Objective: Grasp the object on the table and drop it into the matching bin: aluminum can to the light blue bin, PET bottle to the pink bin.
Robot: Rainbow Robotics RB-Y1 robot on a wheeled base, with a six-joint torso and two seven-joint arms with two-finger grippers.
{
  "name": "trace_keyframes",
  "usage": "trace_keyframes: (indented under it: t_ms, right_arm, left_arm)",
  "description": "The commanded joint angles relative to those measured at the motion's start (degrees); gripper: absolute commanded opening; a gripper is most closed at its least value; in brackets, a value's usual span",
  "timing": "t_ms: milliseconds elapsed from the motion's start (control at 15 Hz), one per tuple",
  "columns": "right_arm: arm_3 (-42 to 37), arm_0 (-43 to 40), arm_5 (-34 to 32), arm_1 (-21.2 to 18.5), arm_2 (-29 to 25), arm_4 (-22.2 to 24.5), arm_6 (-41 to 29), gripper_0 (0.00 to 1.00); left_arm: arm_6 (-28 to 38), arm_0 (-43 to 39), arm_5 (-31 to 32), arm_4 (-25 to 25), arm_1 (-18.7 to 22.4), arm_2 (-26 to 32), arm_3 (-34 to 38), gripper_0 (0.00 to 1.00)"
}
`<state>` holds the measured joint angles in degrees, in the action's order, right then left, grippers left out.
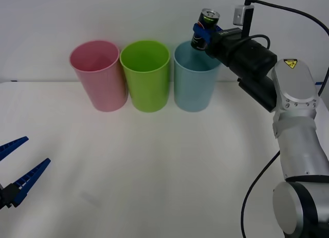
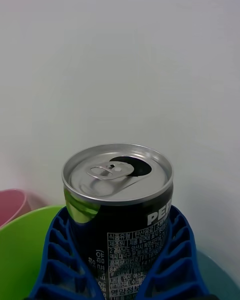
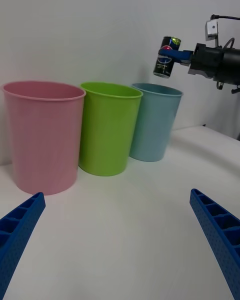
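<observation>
My right gripper (image 1: 205, 31) is shut on the aluminum can (image 1: 205, 28), a small dark can with a silver top, and holds it tilted in the air just above the right rim of the light blue bin (image 1: 193, 84). In the right wrist view the can (image 2: 122, 200) sits between the blue fingers (image 2: 60, 260). From the left wrist view the can (image 3: 166, 56) hangs over the light blue bin (image 3: 155, 122). The pink bin (image 1: 98, 76) stands at the left of the row. My left gripper (image 1: 18, 163) is open, high over the white table (image 1: 154, 171) at the near left.
A lime green bin (image 1: 146, 76) stands between the pink and light blue bins, all three in a row at the table's back against a white wall. The right arm (image 1: 293, 125) reaches in from the right side.
</observation>
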<state>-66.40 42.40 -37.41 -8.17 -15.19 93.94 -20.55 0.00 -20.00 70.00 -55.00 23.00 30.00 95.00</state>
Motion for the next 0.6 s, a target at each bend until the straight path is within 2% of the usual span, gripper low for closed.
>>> trace_keyframes:
  t_ms: [67, 133, 200, 267, 333, 600]
  right_arm:
    - [0.1, 0.0, 0.4, 0.0, 0.2, 0.0, 0.2, 0.0]
    - [0.1, 0.0, 0.4, -0.1, 0.2, -0.1, 0.4, 0.09]
    - [0.1, 0.0, 0.3, 0.0, 0.3, -0.1, 0.6, 0.46]
    - [0.1, 0.0, 0.4, 0.0, 0.2, -0.1, 0.9, 0.91]
    - [0.2, 0.0, 0.3, 0.0, 0.2, -0.1, 1.0, 1.0]
    - [0.1, 0.0, -0.1, -0.2, 0.2, -0.1, 2.1, 1.0]
  left_arm:
    - [0.0, 0.0, 0.0, 0.0, 0.0, 0.0, 0.0, 1.0]
    - [0.0, 0.0, 0.0, 0.0, 0.0, 0.0, 0.0, 1.0]
    - [0.0, 0.0, 0.0, 0.0, 0.0, 0.0, 0.0, 1.0]
    - [0.0, 0.0, 0.0, 0.0, 0.0, 0.0, 0.0, 1.0]
    - [0.0, 0.0, 0.0, 0.0, 0.0, 0.0, 0.0, 1.0]
    - [0.0, 0.0, 0.0, 0.0, 0.0, 0.0, 0.0, 1.0]
